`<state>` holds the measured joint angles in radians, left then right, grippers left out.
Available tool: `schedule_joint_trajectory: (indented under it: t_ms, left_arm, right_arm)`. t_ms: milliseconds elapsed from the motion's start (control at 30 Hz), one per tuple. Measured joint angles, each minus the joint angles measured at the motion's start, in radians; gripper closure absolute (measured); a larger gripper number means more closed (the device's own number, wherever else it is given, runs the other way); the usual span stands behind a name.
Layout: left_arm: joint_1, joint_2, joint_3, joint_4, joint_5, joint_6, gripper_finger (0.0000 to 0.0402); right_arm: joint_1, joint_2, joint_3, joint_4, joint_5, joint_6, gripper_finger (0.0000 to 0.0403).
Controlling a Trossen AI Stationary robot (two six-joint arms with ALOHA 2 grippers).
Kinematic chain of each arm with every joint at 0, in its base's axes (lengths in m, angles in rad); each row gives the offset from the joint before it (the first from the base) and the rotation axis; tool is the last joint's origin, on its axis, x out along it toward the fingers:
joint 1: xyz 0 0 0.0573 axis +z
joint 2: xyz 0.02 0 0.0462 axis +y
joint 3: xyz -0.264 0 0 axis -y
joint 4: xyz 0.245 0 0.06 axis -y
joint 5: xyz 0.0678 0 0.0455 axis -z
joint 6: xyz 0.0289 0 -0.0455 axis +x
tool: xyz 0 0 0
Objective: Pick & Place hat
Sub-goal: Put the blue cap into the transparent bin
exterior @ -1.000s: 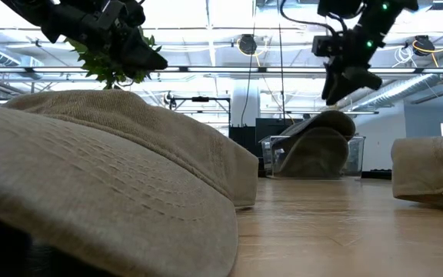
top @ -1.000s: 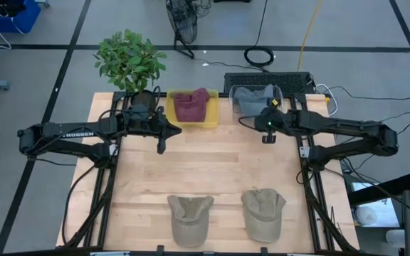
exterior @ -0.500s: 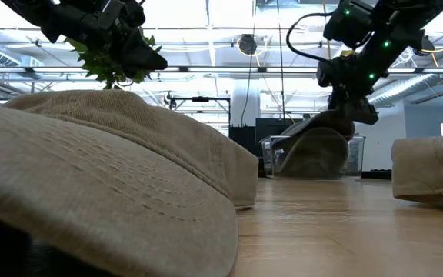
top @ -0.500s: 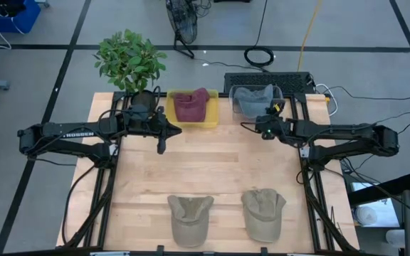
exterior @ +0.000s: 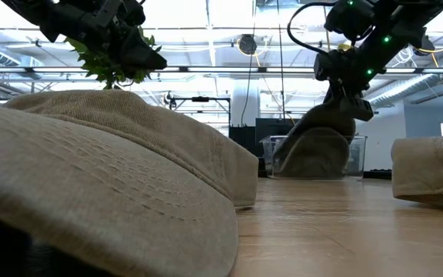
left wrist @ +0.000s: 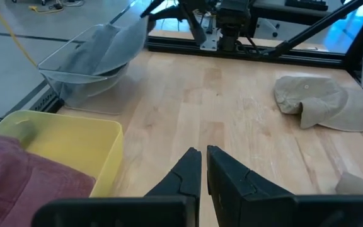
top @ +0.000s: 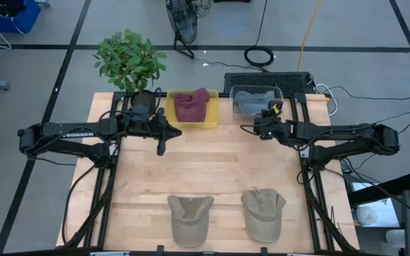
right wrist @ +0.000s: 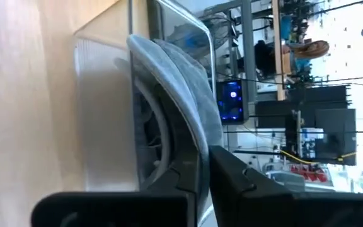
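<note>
A grey hat sits in a clear bin at the table's far right, its curved edge rising above the bin's rim. My right gripper is down at the bin's near side, shut on that hat. My left gripper hangs shut and empty over bare wood near the yellow bin. Two tan hats lie flat near the table's front edge. My right gripper pinches the grey hat's raised curved edge between its two fingers, one finger on each face of it. The fingers come from above, slanting down from the table's near right side. The hat's lower part rests in the clear bin.
A yellow bin holding a maroon hat stands left of the clear bin. A potted plant is at the far left corner. One tan hat fills the low view's foreground. Bare wood lies in the table's middle.
My right gripper has gone down and toward the table's far edge, tipping over the clear bin, and now sits on the grey hat's raised edge. The hat stays in the bin.
</note>
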<state>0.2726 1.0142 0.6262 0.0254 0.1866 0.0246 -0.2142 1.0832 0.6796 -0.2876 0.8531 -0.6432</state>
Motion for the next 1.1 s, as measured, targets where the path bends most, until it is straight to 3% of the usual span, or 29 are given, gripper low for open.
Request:
schedule_joint_trajectory:
  t_ms: [300,433,833,933,1100]
  left_arm:
    - [-0.005,0.0,0.0,0.001,-0.001,0.004,0.0371]
    - [-0.005,0.0,0.0,0.001,-0.001,0.009,0.0371]
    - [-0.005,0.0,0.0,0.002,-0.001,0.014,0.0371]
    - [-0.005,0.0,0.0,0.002,-0.001,0.014,0.0371]
    - [-0.005,0.0,0.0,0.002,-0.001,0.015,0.0371]
  right_arm:
    - [0.0,0.001,0.0,0.218,0.037,-0.222,0.0396]
    - [-0.002,0.001,0.022,0.23,0.03,-0.266,0.0398]
    - [-0.14,0.01,0.043,0.053,-0.193,-0.11,0.04]
    - [-0.156,0.01,0.043,0.002,-0.186,-0.099,0.04]
    - [-0.153,0.011,0.04,-0.054,-0.079,-0.18,0.04]
